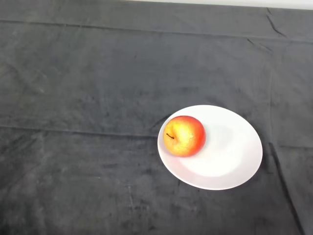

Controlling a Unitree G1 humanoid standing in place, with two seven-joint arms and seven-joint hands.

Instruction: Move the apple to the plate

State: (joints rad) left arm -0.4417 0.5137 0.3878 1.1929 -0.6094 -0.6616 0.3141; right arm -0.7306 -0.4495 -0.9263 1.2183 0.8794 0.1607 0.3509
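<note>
A red-yellow apple [184,135] sits on the white plate's [230,161] left side, stem apparently pointing left, on the dark-clothed desk [88,98].

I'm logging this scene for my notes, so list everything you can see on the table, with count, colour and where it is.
apple: one, red and yellow, stem showing, resting on the left part of the plate
plate: one, white, round, on the cloth right of centre, toward the near side
cloth: one, dark grey, creased, covering the table across the whole view
pale strip: one, light, along the far edge beyond the cloth; what it is cannot be told
robot's hand and arm: none showing
</note>
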